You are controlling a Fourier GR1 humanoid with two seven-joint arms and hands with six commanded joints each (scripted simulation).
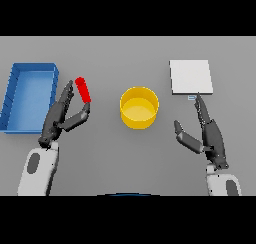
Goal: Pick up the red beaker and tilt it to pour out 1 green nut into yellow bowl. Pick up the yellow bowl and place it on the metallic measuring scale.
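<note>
A red beaker [83, 89] stands a little tilted on the grey table, left of centre. My left hand [61, 116] is right beside it, fingers straight along its left side and the thumb reaching to its base; the fingers are not curled round it. A yellow bowl [139, 107] sits in the middle of the table; I see no nut in it. A white square measuring scale [190, 77] lies at the back right. My right hand [210, 133] is open, resting in front of the scale, right of the bowl.
A blue tray [11, 96] with raised walls stands at the far left, close behind my left hand. Grey table [125, 158] stretches between the two hands.
</note>
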